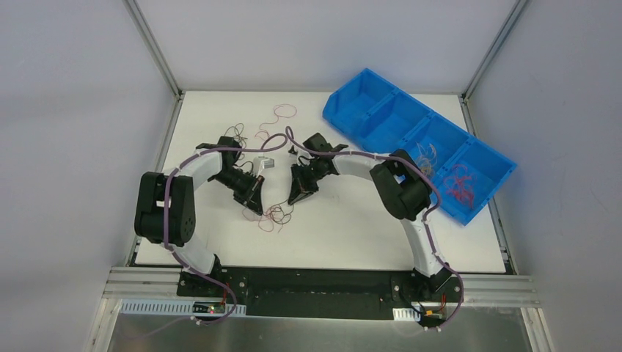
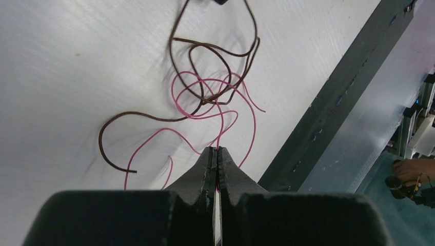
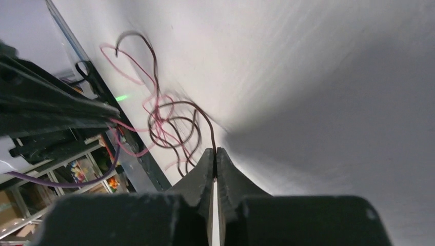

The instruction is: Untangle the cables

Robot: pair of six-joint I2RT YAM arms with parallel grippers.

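The left gripper has its two fingers pressed together, pinching a pink cable right at the tips. That strand runs from the tips up into a loose tangle, where it loops through a dark brown cable lying on the white table.

The right gripper is closed just as narrowly. The dark brown cable curves down to its fingertips and seems to be caught between them, though its wrist view is blurred and the contact is hard to confirm.

A blue bin sits slantwise at the far right of the table. Both grippers hang well to the left of it, tips angled toward each other, with the tangle on the table between and just below them, on the side nearer the arm bases. Farther from the bases, also left of the bin, a red loop and some dark strands lie loose. Inside the bin, red cables fill the nearest end compartment, and pale strands rest in the one beside it.
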